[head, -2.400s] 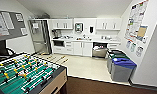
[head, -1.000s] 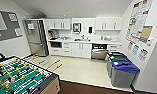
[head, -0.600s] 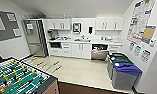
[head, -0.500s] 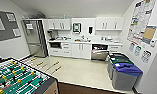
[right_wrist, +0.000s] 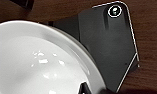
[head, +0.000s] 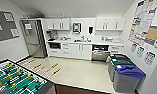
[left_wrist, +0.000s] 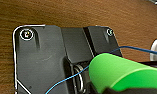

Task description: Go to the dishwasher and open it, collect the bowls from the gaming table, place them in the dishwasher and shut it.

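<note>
The dishwasher [head: 100, 53] sits under the far white counter, right of middle, open with its dark inside and a rack showing. In the left wrist view a bright green bowl [left_wrist: 119, 72] hangs close to the camera above brown wooden floor, with my left gripper shut on it. In the right wrist view a white bowl [right_wrist: 36, 62] hangs over the same kind of floor, my right gripper shut on its rim. The gaming table is in view.
A green-field foosball table [head: 16, 81] stands close at the lower left, its rod handles reaching toward the pale floor. Bins with a blue lid [head: 127, 77] and a green lid [head: 120, 63] line the right wall. A steel fridge [head: 32, 38] stands at the far left.
The whole head view has shifted: the foosball table has slid toward the picture's left and lower edge, and the kitchen has come nearer, so the camera moved.
</note>
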